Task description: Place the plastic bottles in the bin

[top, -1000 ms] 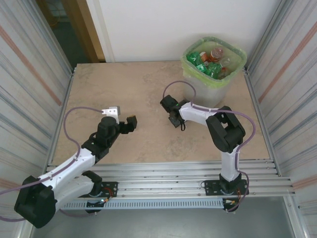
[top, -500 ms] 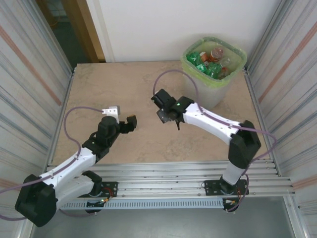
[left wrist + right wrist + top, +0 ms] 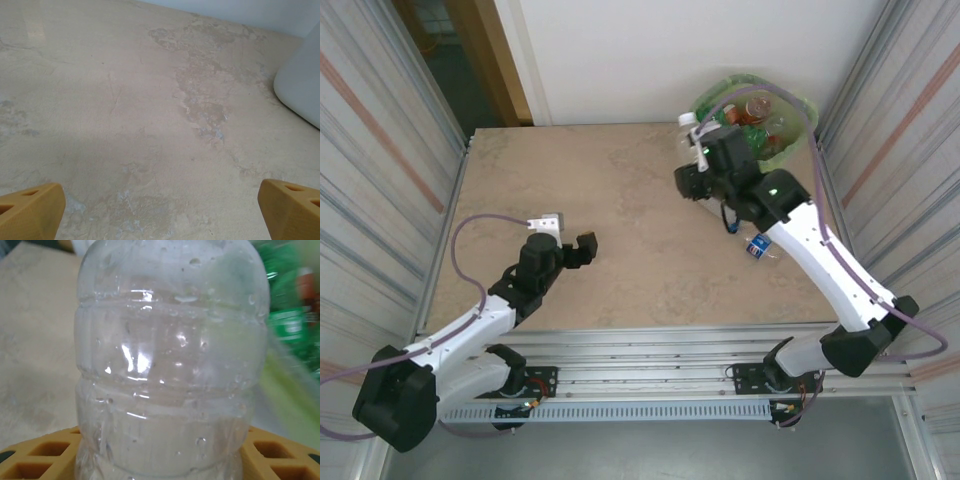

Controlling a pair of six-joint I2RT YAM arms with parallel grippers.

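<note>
Plastic bottles with green and red labels (image 3: 757,108) are heaped in the mouth of the tall translucent grey-white bin with a light green bag liner (image 3: 807,108). It stands at the far right corner of the beige stone-patterned table (image 3: 580,180). One more, a clear plastic bottle with a white cap (image 3: 689,128), is off the table in my right gripper (image 3: 708,162). Its yellow fingers (image 3: 30,462) pinch the ribbed body from both sides. I hold the bottle cap-up and high, just beside the bin's left edge, so that it can pass over the rim rather than strike the wall. In the right wrist view it carries only droplets, so I judge it light and easily squeezed. Blurred green bottles sit to its right, which tells me the opening lies that way. I judge it is not yet over the opening, and letting go here could bounce it off the rim. My left gripper (image 3: 565,236) hangs low over bare table at left of centre, its fingers spread wide with nothing between them, well apart from the bin; I take it as parked clear. Beneath my right arm lies what may be another clear bottle with a blue label (image 3: 757,247); I cannot tell for certain.
</note>
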